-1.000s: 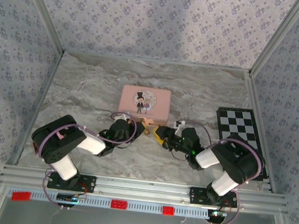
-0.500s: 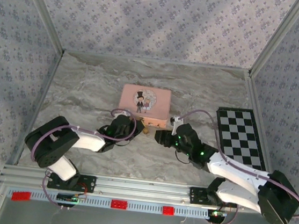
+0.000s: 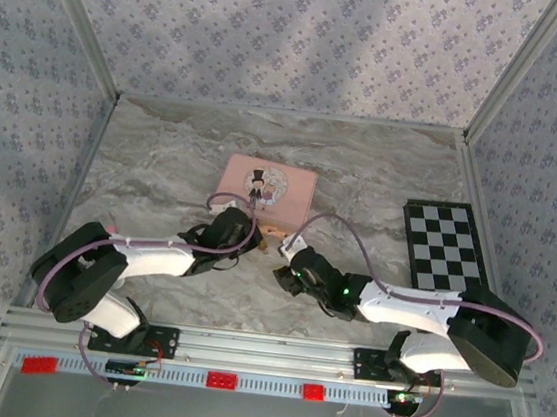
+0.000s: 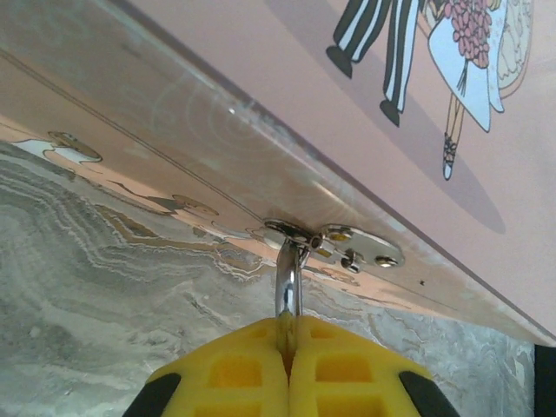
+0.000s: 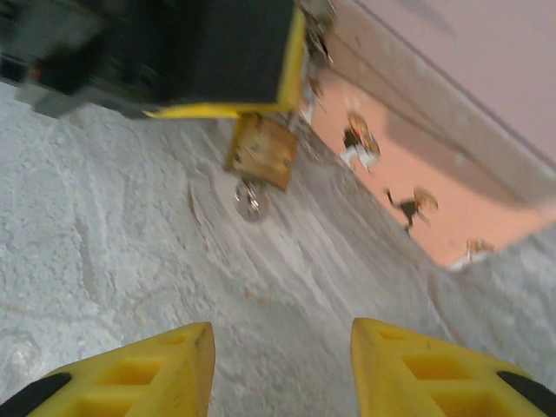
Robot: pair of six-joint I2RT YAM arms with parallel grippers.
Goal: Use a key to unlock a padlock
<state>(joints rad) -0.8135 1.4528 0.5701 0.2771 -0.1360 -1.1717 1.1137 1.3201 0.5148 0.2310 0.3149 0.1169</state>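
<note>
Since the earlier frame the left arm (image 3: 142,253) has stretched out further, the pink box (image 3: 266,187) has turned a little so that its 6 o'clock edge now runs slanted, and the right arm (image 3: 408,306) has drawn back slightly toward 6 o'clock.

At 9 o'clock of the scene, the left arm lies low across the marbled counter (image 3: 161,175), reaching toward the box. The left fingers (image 4: 230,369) are pressed together on the thin silvery shackle (image 4: 287,282), which rises from between them and passes through the metal hasp (image 4: 334,239) on the front wall of the box.

The padlock (image 5: 262,153) sits at the 6 o'clock edge of the box, near the middle of the counter. From the right wrist we see its brass body tilted, just under the yellow edge of the left arm's tip. A small silvery thing lies below it, too blurred to name.

At 5 o'clock of the padlock, the right fingers (image 5: 148,373) stand apart with nothing between them, only bare counter, and point toward the lock.

At 3 o'clock lies a checkered board (image 3: 443,245), well apart from the box.
</note>
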